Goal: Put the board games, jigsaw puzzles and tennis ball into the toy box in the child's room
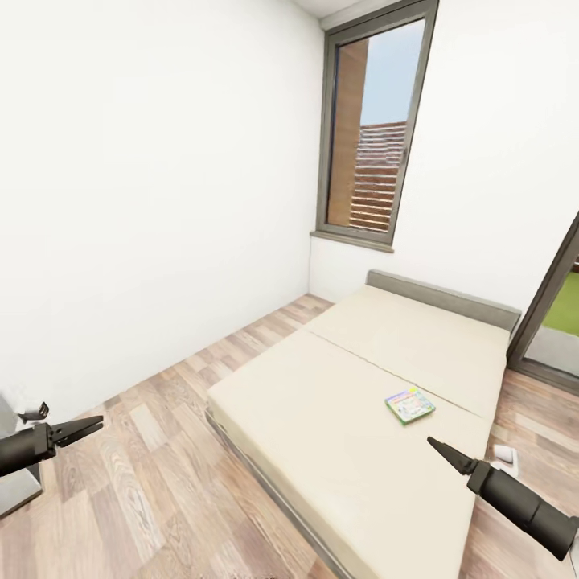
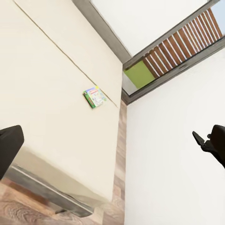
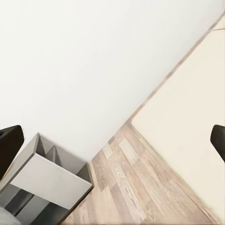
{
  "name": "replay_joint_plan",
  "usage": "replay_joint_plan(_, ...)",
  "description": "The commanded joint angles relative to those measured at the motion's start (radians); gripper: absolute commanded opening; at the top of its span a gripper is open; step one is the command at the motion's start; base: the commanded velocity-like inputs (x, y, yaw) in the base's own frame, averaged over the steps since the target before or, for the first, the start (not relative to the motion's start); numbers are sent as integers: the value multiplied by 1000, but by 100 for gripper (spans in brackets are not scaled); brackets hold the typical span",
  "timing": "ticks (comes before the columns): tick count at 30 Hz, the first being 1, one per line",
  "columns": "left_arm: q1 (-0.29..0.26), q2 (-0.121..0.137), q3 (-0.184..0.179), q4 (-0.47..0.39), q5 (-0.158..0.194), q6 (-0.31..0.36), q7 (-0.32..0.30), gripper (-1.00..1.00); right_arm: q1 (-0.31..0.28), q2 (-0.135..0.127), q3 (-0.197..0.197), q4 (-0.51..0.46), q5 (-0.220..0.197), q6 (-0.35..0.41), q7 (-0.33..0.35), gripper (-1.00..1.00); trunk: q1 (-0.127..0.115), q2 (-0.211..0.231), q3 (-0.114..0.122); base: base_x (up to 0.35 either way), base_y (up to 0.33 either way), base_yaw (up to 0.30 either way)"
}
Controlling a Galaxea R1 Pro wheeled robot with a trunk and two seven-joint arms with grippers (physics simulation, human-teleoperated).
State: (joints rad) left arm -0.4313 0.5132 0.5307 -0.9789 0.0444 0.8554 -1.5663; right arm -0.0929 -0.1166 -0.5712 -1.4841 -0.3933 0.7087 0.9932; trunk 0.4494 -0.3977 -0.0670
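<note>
One board game point(image 1: 410, 404), a flat pale box with a green edge, lies on the beige bed point(image 1: 322, 418) near its right side. It also appears in the left wrist view as a small box point(image 2: 94, 98) far off on the mattress point(image 2: 42, 84). My left gripper point(image 1: 92, 425) hangs open over the floor, left of the bed. My right gripper point(image 1: 436, 444) is open above the mattress, just in front of the game box and not touching it. Both hold nothing. The table, toy box, jigsaw puzzles and tennis ball are out of view.
A grey open-shelf unit point(image 3: 49, 180) stands against the white wall at my left, its edge point(image 1: 12, 482) near the left arm. Wood floor point(image 1: 161, 450) runs between it and the bed. A tall window point(image 1: 374, 129) and a doorway point(image 1: 555, 314) lie beyond. The small white object point(image 1: 504, 456) by my right gripper is part of my own arm.
</note>
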Motion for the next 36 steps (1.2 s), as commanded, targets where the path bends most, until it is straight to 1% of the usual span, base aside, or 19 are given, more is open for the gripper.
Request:
replay_joint_plan(1,-1,0,0,0,-1,10,-5,100,-1,0,-1,0,-4,6,1,100,1,-2,-3,0,0,243)
replay_joint_plan(26,-1,0,0,0,-1,10,-5,100,-1,-2,-2,0,-4,7,2,100,1,-2,-28,-2,0,239)
replay_joint_plan(36,-1,0,0,0,-1,10,-5,100,-1,-2,-2,0,-4,7,2,100,1,-2,-38,-133,-2,237)
